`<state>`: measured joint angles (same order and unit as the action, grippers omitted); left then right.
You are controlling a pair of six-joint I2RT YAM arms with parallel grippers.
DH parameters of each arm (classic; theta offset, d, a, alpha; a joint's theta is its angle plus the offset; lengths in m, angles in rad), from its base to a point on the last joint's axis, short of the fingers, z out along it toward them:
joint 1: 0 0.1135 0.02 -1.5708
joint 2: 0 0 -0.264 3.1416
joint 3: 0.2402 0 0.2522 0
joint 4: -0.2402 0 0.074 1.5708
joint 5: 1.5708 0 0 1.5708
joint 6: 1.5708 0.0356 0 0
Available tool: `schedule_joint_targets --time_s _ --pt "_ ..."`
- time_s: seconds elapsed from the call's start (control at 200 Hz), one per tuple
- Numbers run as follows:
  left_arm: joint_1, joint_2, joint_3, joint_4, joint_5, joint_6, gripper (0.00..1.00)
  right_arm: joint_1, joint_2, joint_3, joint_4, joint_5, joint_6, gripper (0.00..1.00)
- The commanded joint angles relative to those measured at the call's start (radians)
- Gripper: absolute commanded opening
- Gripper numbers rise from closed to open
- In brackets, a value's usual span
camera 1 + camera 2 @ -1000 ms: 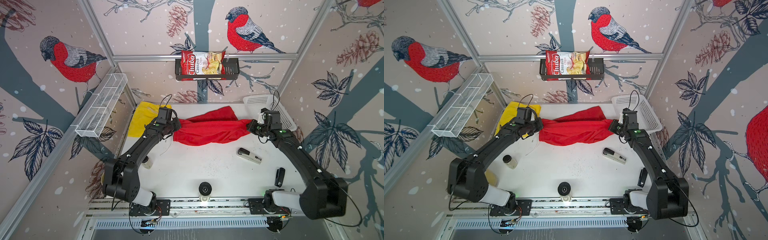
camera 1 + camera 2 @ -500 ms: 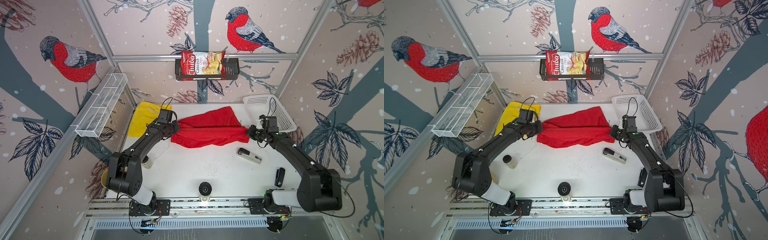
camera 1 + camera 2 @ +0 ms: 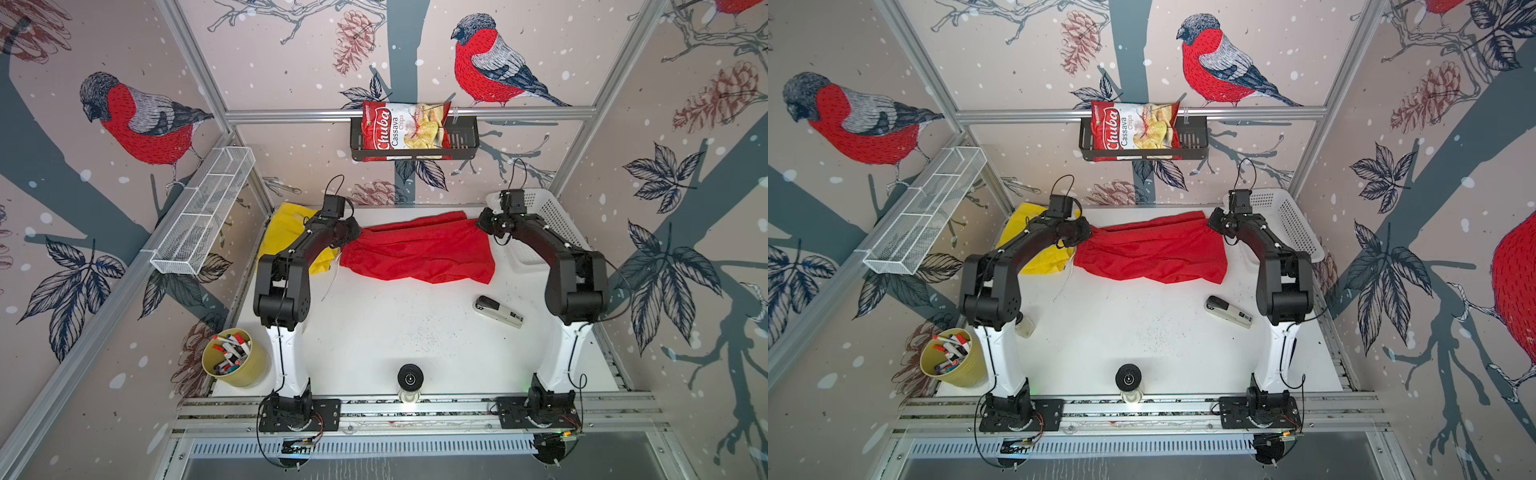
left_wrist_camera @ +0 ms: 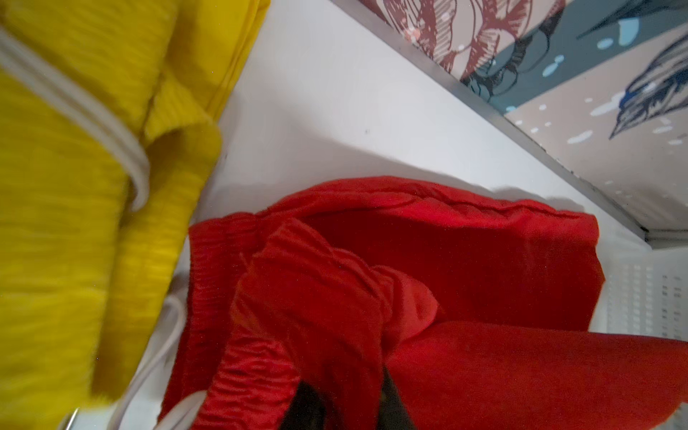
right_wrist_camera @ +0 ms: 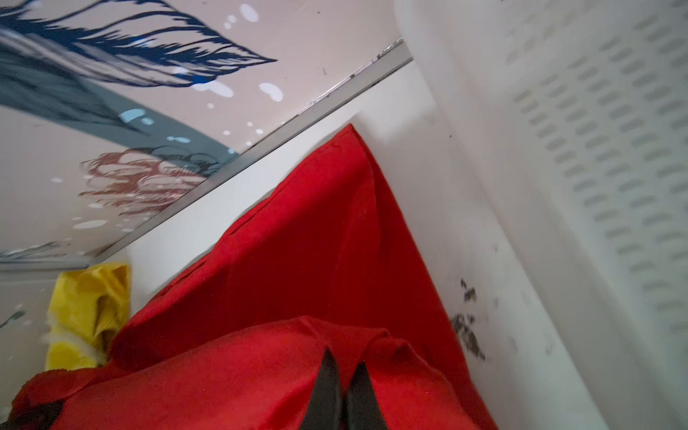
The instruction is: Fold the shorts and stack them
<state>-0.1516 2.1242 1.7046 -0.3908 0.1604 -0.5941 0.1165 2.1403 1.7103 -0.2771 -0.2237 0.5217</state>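
Note:
The red shorts lie spread across the back of the table, doubled over lengthwise. The folded yellow shorts lie beside them at the back left, partly under my left arm. My left gripper is at the red shorts' waistband end. Its jaws stand apart with a fold of red cloth still lying between them. My right gripper is shut on the hem corner at the other end. A white drawstring trails on the table.
A white lattice basket stands at the back right, close to my right gripper. A stapler lies front right of the shorts. A yellow cup of markers and a small jar are at the front left. A black round object sits at the front edge.
Both grippers carried the red shorts' near edge toward the back, and the cloth now lies lower and flatter. My left jaws have parted; the right stays shut.

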Motion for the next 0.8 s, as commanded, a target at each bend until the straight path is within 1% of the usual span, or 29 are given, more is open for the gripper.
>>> schedule_joint_targets --time_s 0.0,0.075,0.11,0.13,0.235,0.34,0.385,0.455,0.495,0.54,0.62,0.7,0.75,0.795 --pt "0.005 0.111 0.139 -0.105 -0.022 0.028 0.46 0.013 0.133 0.153 -0.058 0.077 -0.025 0.19" --pt "0.010 0.169 0.238 -0.140 -0.027 0.028 0.61 0.023 0.226 0.272 -0.086 0.082 -0.037 0.36" --pt "0.013 0.185 0.274 -0.149 -0.034 0.029 0.65 0.027 0.256 0.314 -0.090 0.087 -0.041 0.43" --pt "0.014 0.193 0.294 -0.156 -0.039 0.028 0.66 0.028 0.271 0.334 -0.092 0.088 -0.043 0.45" --pt "0.028 0.225 0.402 -0.190 -0.051 0.024 0.73 0.035 0.309 0.412 -0.089 0.118 -0.061 0.54" --pt "0.041 0.237 0.504 -0.232 -0.054 0.016 0.76 0.040 0.298 0.426 -0.048 0.168 -0.086 0.64" --pt "0.045 0.226 0.522 -0.241 -0.062 0.012 0.77 0.040 0.286 0.427 -0.035 0.185 -0.096 0.67" --pt "0.048 0.186 0.513 -0.244 -0.081 0.008 0.77 0.041 0.253 0.412 -0.017 0.216 -0.110 0.69" --pt "0.049 0.154 0.485 -0.240 -0.092 0.007 0.76 0.042 0.226 0.395 -0.010 0.233 -0.118 0.69" --pt "0.049 0.107 0.423 -0.219 -0.087 0.003 0.73 0.044 0.181 0.355 0.007 0.248 -0.129 0.69" --pt "0.040 -0.002 0.234 -0.129 -0.051 -0.008 0.64 0.055 0.075 0.231 0.062 0.266 -0.153 0.63" --pt "0.019 -0.109 0.027 -0.033 -0.038 -0.027 0.56 0.080 -0.028 0.087 0.108 0.296 -0.184 0.53" --pt "-0.002 -0.157 -0.083 0.019 -0.035 -0.036 0.52 0.096 -0.066 0.024 0.107 0.305 -0.200 0.52" --pt "-0.022 -0.187 -0.153 0.053 -0.027 -0.045 0.52 0.110 -0.081 -0.004 0.076 0.302 -0.201 0.52"
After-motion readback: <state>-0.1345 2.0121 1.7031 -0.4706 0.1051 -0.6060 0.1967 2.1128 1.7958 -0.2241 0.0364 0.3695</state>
